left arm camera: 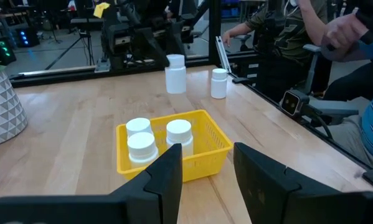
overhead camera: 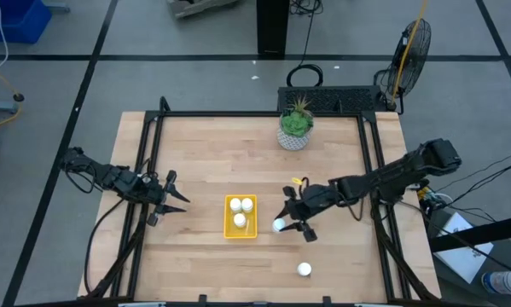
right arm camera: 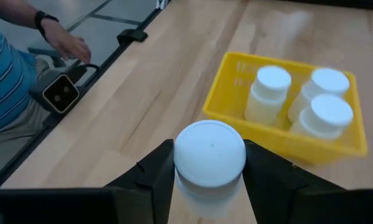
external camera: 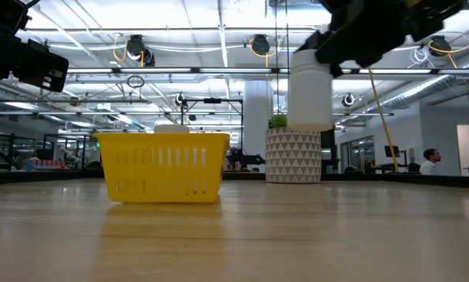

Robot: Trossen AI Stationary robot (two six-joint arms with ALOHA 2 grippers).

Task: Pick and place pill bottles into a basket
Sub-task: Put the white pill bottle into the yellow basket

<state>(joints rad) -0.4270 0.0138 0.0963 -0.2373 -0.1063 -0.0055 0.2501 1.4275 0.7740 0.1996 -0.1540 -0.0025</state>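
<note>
The yellow basket (overhead camera: pixel 240 228) stands on the table's middle with three white pill bottles (overhead camera: pixel 240 220) upright in it; it also shows in the low view (external camera: pixel 162 166) and the left wrist view (left arm camera: pixel 212 142). My right gripper (overhead camera: pixel 282 223) is shut on a fourth pill bottle (external camera: pixel 310 94), just right of the basket. A fifth bottle (overhead camera: pixel 304 269) stands on the table nearer the front edge. My left gripper (overhead camera: pixel 174 200) is open and empty, left of the basket, pointing toward it. My right gripper pinches the bottle's cap between its two fingers (right arm camera: pixel 155 171), on opposite sides. The fingers come from the table's right side, slanting down. The bottle stands upright in the hold, lifted clear of the table.
A white patterned pot with a green plant (overhead camera: pixel 295 130) stands at the table's far edge. Black frame rails (overhead camera: pixel 149 145) run along the table's left, right and far sides. A person (right arm camera: pixel 12 74) sits beyond the table's near edge.
</note>
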